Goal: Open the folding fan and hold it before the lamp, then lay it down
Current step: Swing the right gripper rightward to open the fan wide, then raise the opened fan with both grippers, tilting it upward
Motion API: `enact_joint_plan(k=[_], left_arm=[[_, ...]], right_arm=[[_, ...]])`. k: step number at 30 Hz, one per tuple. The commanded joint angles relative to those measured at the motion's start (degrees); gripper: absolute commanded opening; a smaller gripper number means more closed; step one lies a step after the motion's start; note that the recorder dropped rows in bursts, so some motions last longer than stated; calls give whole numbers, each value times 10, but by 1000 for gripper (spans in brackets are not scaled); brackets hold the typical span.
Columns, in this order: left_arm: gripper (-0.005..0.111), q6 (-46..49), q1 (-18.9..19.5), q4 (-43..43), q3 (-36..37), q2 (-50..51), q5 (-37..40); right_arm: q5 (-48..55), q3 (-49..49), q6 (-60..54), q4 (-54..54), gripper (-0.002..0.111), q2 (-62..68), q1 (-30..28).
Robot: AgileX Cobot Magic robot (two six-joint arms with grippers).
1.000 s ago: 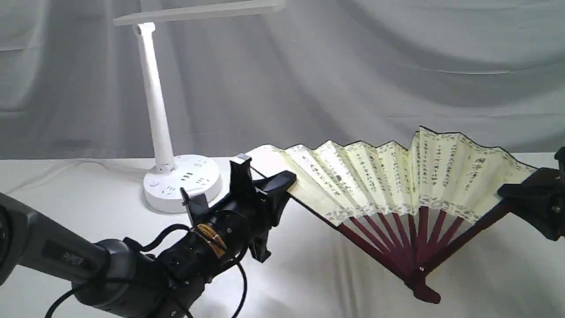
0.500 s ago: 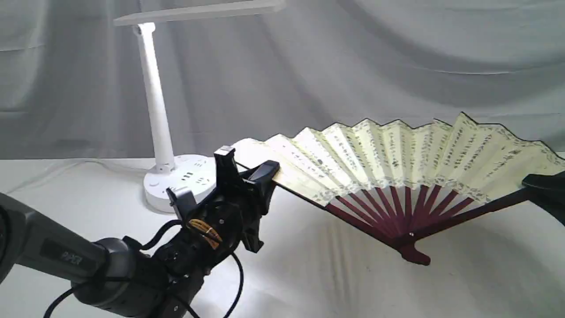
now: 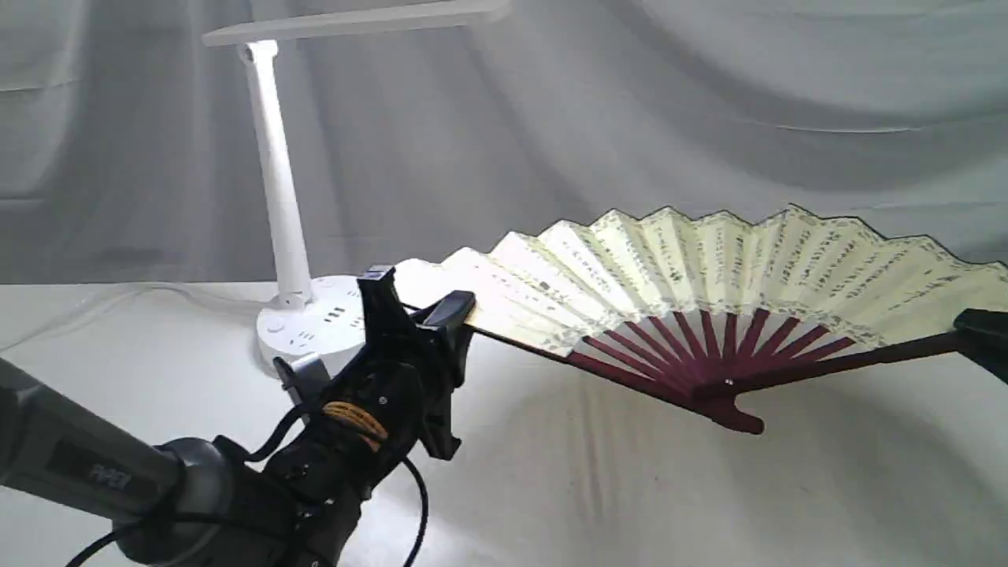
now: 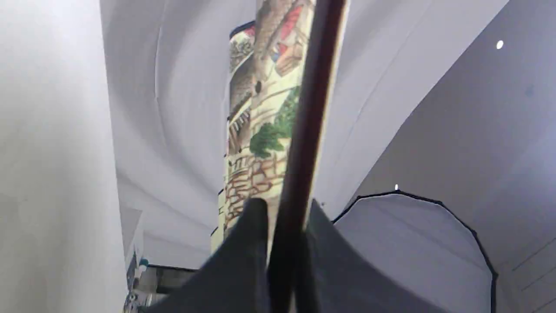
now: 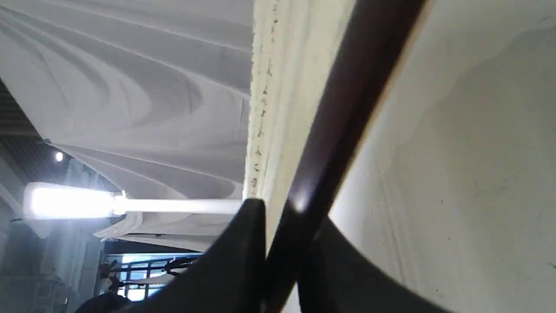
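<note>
My left gripper [image 3: 429, 311] clamps one outer rib of the spread folding fan [image 3: 709, 268], my right gripper [image 3: 980, 335] the other. The lamp [image 3: 276, 173] stands near the left gripper.

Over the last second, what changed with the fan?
The fan spread wider and flatter, its pivot rising. The left gripper drew its rib leftward toward the lamp; the right gripper pulled its rib rightward, nearly out of the exterior view. Both stayed shut on the outer ribs; the lamp did not move.

The lamp [image 3: 277, 181] stands behind left gripper [image 3: 421, 298]; tabletop [image 3: 591, 496] open beneath folding fan [image 3: 709, 260].
</note>
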Motion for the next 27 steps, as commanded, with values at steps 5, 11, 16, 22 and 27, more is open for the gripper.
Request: enact_joint_plan(k=[5,11,16,22,27], left_arm=[[0,-3,3,-69,36,-63,-35],[0,-3,3,-107,71,-88,-35],[0,-1,3,-133,89,-100,-35],[0,-4,2,-145,89,-100,-35],[0,-4,2,-178,89,-100,-35]], right_arm=[[-9,4,-23,-62,0,2,-19],[-9,4,-15,-67,0,2,-20],[-9,4,-11,-76,0,2,-24],[-9,4,9,-100,0,2,-40],[-9,4,15,-112,0,2,-40]])
